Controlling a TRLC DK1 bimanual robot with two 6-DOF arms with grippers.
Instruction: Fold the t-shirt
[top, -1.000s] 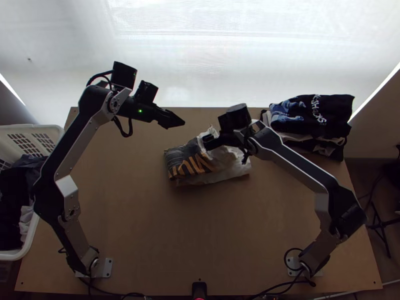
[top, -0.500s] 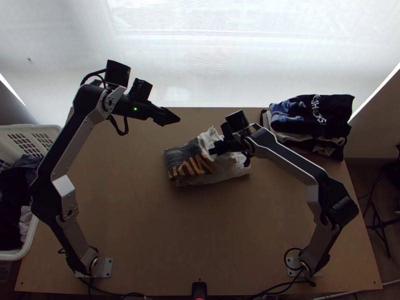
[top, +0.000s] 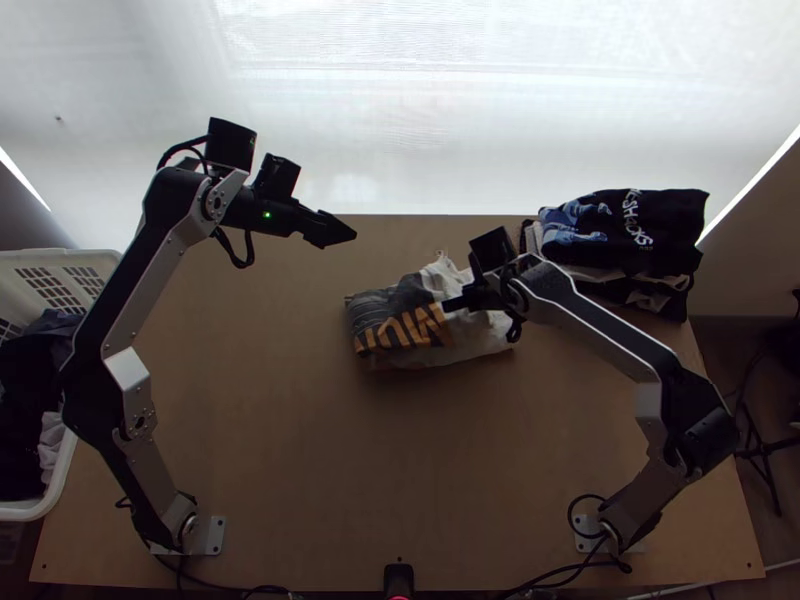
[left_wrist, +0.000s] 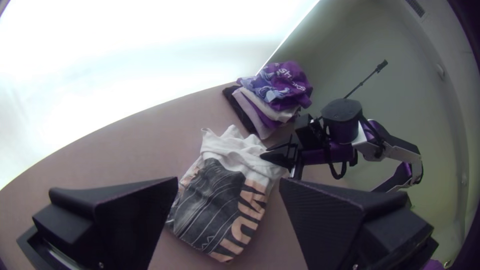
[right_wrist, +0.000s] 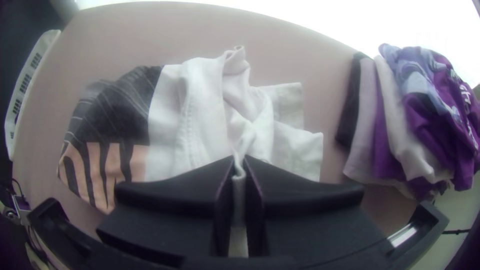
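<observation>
Right tool (top: 447, 304) pinches white cloth of the T-shirt (top: 402, 328), open counter (top: 400, 450) stretching toward the near edge; left tool (top: 354, 236), wide apart, empty, hangs near the far edge.

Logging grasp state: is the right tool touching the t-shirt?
Touching. The right wrist view shows the right tool with white cloth of the t-shirt pinched between its two fingers.

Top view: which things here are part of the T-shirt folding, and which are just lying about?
Part of the job:
- T-shirt, loosely folded
- right gripper, pinching the shirt's white cloth
- left gripper, open and empty

Just lying about:
- stack of clothes, upper right
- white basket at the left, with clothes in it
</observation>
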